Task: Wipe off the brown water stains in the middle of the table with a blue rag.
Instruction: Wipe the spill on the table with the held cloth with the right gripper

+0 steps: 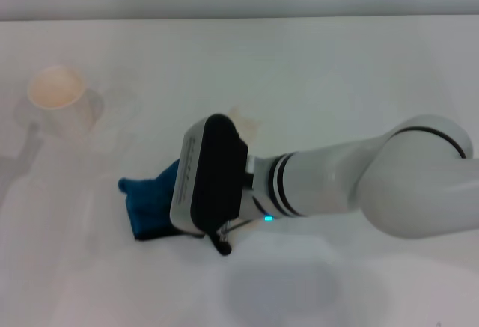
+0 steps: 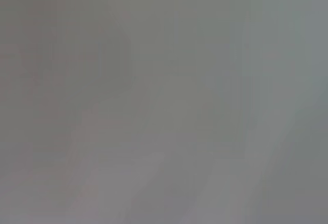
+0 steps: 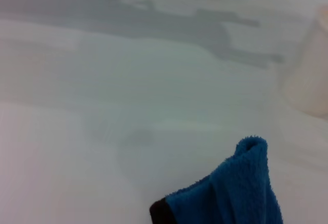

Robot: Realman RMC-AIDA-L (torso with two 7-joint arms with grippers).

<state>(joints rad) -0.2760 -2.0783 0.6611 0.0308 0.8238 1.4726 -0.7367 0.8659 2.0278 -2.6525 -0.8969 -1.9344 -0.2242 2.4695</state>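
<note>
Head view: right gripper (image 1: 196,215), fingers hidden so grip unclear, should press blue rag (image 1: 153,201) flat and sweep to the brown stain (image 1: 243,120).

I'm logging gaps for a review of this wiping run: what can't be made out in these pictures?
- Right gripper's fingers: in the head view, hidden under its own wrist housing.
- Small bright-blue cloth rag: partly covered by that housing; cut off by the edge in the right wrist view.
- Brown water stains: only a faint trace.
- Left wrist view: blank grey blur.
</note>
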